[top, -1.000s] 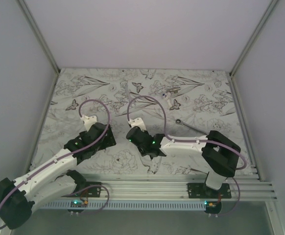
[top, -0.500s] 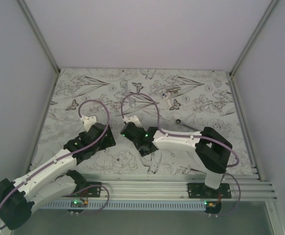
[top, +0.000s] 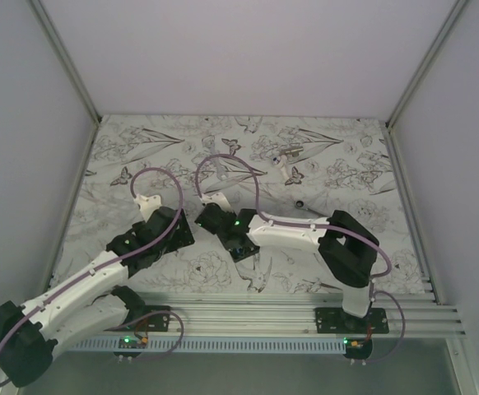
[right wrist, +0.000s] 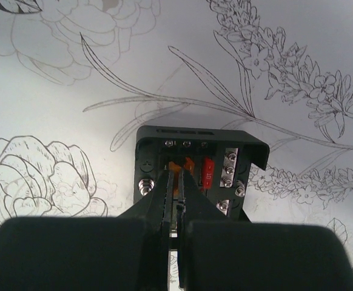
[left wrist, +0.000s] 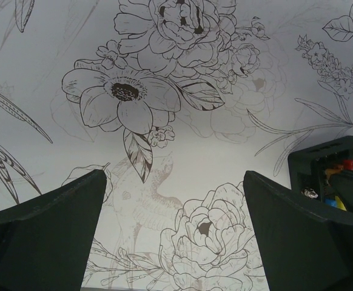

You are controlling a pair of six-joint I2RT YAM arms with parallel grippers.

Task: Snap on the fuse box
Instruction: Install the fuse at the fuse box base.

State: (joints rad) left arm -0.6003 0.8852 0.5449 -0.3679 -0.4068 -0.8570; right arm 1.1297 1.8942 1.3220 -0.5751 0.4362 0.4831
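Observation:
The fuse box [right wrist: 225, 151] is a black square box with orange and red fuses and silver screws. It lies on the flower-printed table under my right gripper [right wrist: 175, 176]. The right fingers [right wrist: 164, 194] are closed to a thin slit over its middle and seem to pinch an inner part of it. The box also shows at the right edge of the left wrist view [left wrist: 331, 167]. My left gripper [left wrist: 176, 242] is open and empty, just left of the box. In the top view the right gripper [top: 209, 219] covers the box, with the left gripper [top: 172, 234] beside it.
Small white parts [top: 291, 173] lie at the back right of the table. The head of a silver wrench [top: 299, 202] shows just behind the right forearm. Grey walls close in the table on three sides.
My right gripper has turned a little, almost in place, staying close beside the left gripper. The right forearm now covers most of the wrench. The left arm has not moved.

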